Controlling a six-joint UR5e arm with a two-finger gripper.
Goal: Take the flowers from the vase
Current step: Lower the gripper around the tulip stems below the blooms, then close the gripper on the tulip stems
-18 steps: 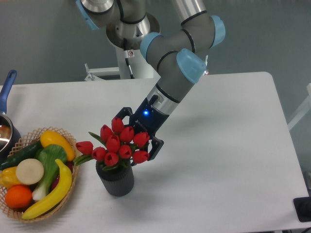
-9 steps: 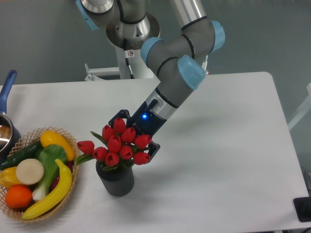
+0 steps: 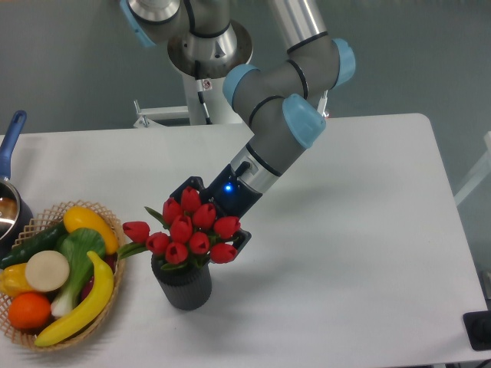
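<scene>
Red flowers (image 3: 188, 230) standing in the vase (image 3: 184, 284), near the front edge of the table (image 3: 360, 230), left of its middle; stems down inside the ribbed dark cup, one bloom leaning out to the left, green leaves showing under the heads; not lifted yet, as far as can be judged, since the bunch sits low on the rim. Just behind the blooms, the gripper (image 3: 215, 222), reaching down at a slant from the arm (image 3: 276, 115); one dark finger visible at the upper left of the bunch and another at the right by the lowest bloom, so apparently spread around the heads rather than pressed on them; impossible to tell if any pad touches a stem. Left to do, by this reading: closing on the bunch, then drawing it up and out of the cup. Hidden: the fingertips and the stems, covered by the tulip heads; hard to make out, also, how deep the fingers go. Further left, the wicker basket (image 3: 107, 222) with fruit and vegetables, just beside the vase but apart from it; at the far left edge, a pot with a blue handle (image 3: 11, 138), cut off by the frame.
</scene>
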